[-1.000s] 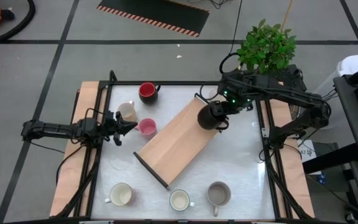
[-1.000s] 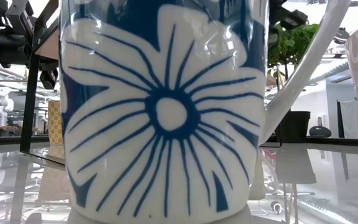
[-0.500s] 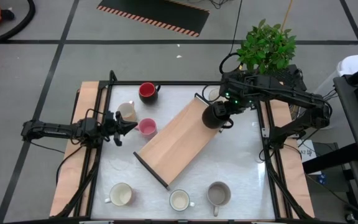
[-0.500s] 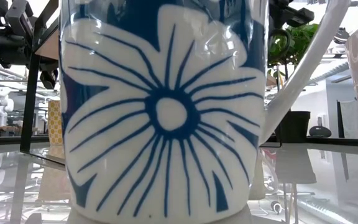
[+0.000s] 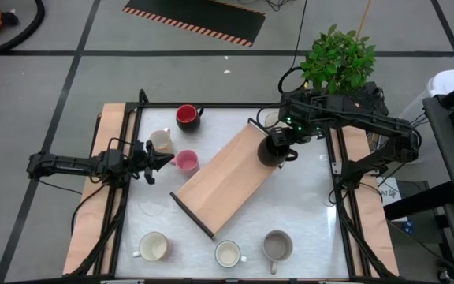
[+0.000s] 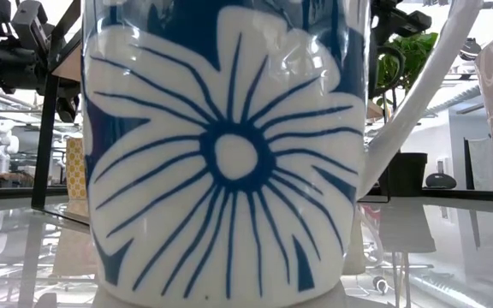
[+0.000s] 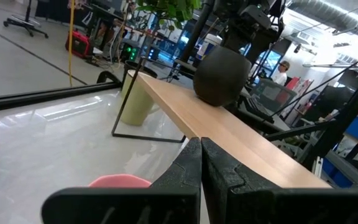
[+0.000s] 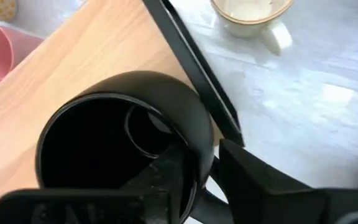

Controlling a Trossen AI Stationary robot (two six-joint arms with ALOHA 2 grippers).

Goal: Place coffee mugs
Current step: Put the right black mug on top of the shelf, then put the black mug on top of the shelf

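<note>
My right gripper (image 5: 278,147) is astride the black mug's (image 5: 269,150) rim, with the mug upright on the shelf's (image 5: 219,175) far end; whether it still grips cannot be told. Placement looks nearly done. My left gripper (image 5: 162,160) waits closed, empty.

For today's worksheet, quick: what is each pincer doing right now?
Left pincer: shut, empty, beside the pink mug.
Right pincer: astride the black mug's rim; grip cannot be told.

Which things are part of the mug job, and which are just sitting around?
Part of the job:
black mug
wooden shelf
pink mug
red mug
grey mug
cream mugs

Just sitting around:
green plant
</note>
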